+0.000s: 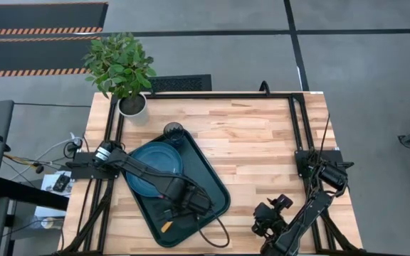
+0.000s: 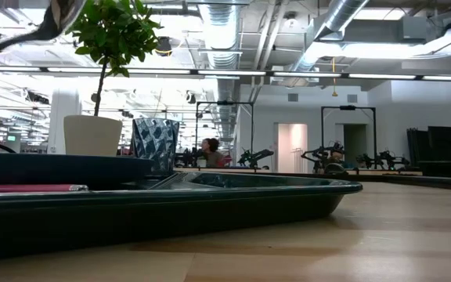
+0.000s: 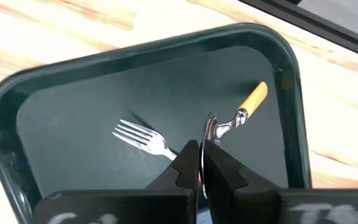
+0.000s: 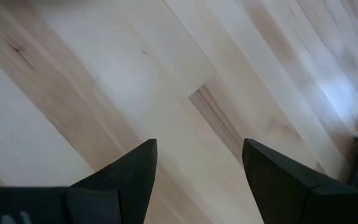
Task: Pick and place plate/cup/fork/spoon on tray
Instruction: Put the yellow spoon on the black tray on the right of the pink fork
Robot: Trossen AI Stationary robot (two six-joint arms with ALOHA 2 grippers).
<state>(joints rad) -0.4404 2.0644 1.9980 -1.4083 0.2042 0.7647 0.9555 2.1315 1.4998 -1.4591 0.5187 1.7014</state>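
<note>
Jaws of the left gripper [image 3: 201,163] are closed on the bowl of the spoon [image 3: 238,116], well up over the tray [image 3: 148,53] beside the fork [image 3: 139,138]. Release is best made low, clear of the fork. The right gripper [image 4: 199,163] waits open over the table [image 4: 104,81].

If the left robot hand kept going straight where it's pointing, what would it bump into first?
Probably the tray: the left gripper is shut right at the spoon's silver bowl, with the tray floor underneath. Depth is hard to judge.

No readable text, labels, brand names, numbers or signs appear on any object in these four views.
</note>
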